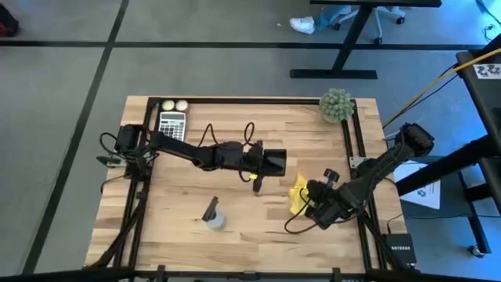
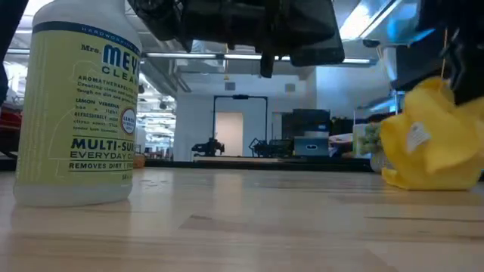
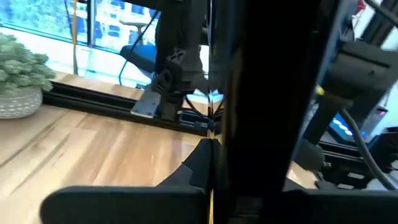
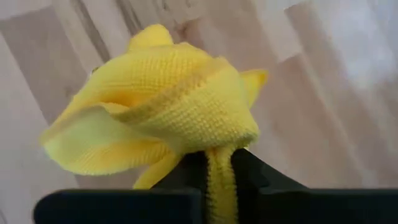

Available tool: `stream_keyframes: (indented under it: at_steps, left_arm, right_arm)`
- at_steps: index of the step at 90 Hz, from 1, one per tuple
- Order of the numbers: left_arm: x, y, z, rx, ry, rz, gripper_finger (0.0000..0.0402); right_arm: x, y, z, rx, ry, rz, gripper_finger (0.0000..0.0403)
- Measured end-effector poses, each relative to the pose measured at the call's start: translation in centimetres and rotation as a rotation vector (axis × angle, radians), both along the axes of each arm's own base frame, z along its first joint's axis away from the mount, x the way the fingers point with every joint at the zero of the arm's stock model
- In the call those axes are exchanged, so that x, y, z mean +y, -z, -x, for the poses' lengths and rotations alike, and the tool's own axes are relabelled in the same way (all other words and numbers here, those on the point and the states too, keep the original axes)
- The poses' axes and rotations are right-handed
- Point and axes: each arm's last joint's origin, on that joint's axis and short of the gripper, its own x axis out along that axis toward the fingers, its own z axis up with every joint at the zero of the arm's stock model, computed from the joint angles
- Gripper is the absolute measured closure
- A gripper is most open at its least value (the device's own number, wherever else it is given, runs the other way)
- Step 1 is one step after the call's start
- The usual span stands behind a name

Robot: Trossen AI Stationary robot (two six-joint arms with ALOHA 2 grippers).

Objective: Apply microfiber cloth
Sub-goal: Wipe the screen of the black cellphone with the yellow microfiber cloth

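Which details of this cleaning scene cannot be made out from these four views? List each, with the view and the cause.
- What the left gripper holds: a black slab fills the left wrist view; too small in the high view.
- The calculator keys: too small, high view.
- The spray bottle top: cut off, low view.

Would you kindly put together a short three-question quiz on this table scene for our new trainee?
1. Multiple choice: what does the right gripper hold? A) the spray bottle B) the yellow cloth C) the calculator
2. True or false: the spray bottle stands upright on the table.
3. Fill in: the left gripper holds a black ____ above the table.

Key:
1. B, pinched between its fingers.
2. True, as the low view shows.
3. phone
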Motion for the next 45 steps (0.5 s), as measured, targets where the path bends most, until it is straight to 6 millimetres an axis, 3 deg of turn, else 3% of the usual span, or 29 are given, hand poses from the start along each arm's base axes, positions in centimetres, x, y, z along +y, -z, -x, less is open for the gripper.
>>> stream_keyframes:
  at_steps: [12,22,32,45]
  left_arm:
    - [-0.1,0.0,0.0,0.001,0.005,-0.017,0.0394]
    - [-0.2,0.1,0.0,0.003,0.014,-0.017,0.0394]
    - [-0.1,0.0,0.0,0.002,0.013,-0.018,0.0394]
    - [-0.1,0.0,0.0,0.002,0.012,-0.018,0.0394]
  right_arm:
    - [-0.2,1.3,0.4,0.081,0.037,-0.124,0.0353]
    - [-0.4,1.2,0.3,0.176,0.059,-0.247,0.0324]
    - [-0.2,-0.8,0.5,0.218,0.046,-0.296,0.0279]
    - [-0.5,-4.8,1.0,0.197,0.014,-0.320,0.0216]
